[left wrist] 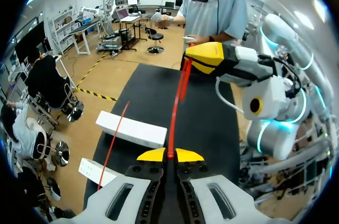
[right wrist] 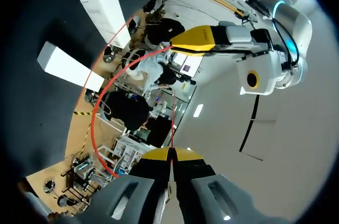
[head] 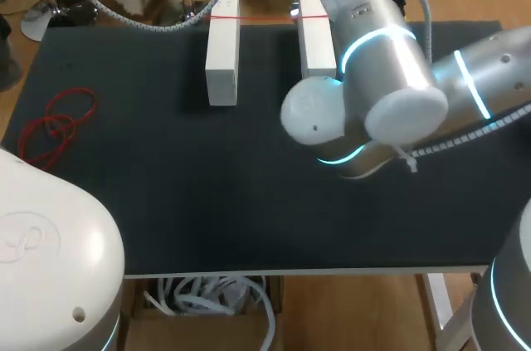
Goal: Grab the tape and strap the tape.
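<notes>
L pincer (left wrist: 169,154): yellow tips pressed together, pinching the red tape (left wrist: 173,113) right btwn them. From there the tape goes up & ahead, twd 12 o'clock, to the R pincer (left wrist: 188,61). That one hangs above the black table (left wrist: 153,91) & holds the tape too.

R wrist view: its own tips are squeezed shut on a thin bit of tape. The rest bends out in a big loop on the pincer's 9 o'clock side, then curves round to the L pincer ahead.

Head view: 2 white blocks (head: 222,48) stand side by side at the table's 12 o'clock, w/ a gap btwn them. A red strand lies across their far ends. A loose red bunch (head: 56,125) lies flat at 9 o'clock. The R arm (head: 390,60) covers the 2 o'clock part; both pincers are hidden here.

One block has small print, too tiny to read.
</notes>
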You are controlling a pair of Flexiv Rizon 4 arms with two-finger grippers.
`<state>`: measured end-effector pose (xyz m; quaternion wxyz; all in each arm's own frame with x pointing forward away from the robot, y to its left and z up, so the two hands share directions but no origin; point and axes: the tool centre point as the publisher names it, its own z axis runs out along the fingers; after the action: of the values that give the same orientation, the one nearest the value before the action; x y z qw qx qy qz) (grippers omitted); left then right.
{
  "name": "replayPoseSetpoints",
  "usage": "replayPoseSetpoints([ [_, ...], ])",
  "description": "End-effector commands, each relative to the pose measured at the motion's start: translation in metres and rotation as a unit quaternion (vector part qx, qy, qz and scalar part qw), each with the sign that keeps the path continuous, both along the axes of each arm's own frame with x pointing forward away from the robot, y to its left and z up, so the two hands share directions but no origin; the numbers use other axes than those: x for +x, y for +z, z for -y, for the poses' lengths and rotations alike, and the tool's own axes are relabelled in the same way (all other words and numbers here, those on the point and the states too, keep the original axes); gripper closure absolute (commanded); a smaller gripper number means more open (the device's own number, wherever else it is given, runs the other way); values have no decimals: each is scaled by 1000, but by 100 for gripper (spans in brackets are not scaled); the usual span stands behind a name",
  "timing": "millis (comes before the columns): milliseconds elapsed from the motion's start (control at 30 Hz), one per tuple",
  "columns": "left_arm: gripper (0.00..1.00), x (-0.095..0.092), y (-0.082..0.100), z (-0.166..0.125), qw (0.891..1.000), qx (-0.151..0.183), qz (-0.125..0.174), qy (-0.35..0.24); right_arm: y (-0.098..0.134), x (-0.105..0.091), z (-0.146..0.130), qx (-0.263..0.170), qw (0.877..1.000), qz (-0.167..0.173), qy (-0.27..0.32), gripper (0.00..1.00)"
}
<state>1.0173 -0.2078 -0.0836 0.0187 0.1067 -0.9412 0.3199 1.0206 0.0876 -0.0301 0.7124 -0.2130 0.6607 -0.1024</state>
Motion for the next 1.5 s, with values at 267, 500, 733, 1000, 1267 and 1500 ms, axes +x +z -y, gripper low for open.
replayPoseSetpoints([
  [267,100,-1,0,-1,1000,0,1,1,-1,-3,-15,-11,1000,-24,-1,100],
  [500,100,-1,0,-1,1000,0,1,1,2,-3,-28,-3,999,-38,-11,100],
  [733,100,-1,0,-1,1000,0,1,1,-2,-2,-39,-7,999,-44,-14,100],
  [1000,100,-1,0,-1,1000,0,1,1,-10,2,-47,-21,998,-51,-14,100],
  [1267,100,-1,0,-1,1000,0,1,1,-14,1,-54,-25,998,-55,-11,100],
  [1500,100,-1,0,-1,1000,0,1,1,-10,1,-50,-14,998,-66,11,100],
])
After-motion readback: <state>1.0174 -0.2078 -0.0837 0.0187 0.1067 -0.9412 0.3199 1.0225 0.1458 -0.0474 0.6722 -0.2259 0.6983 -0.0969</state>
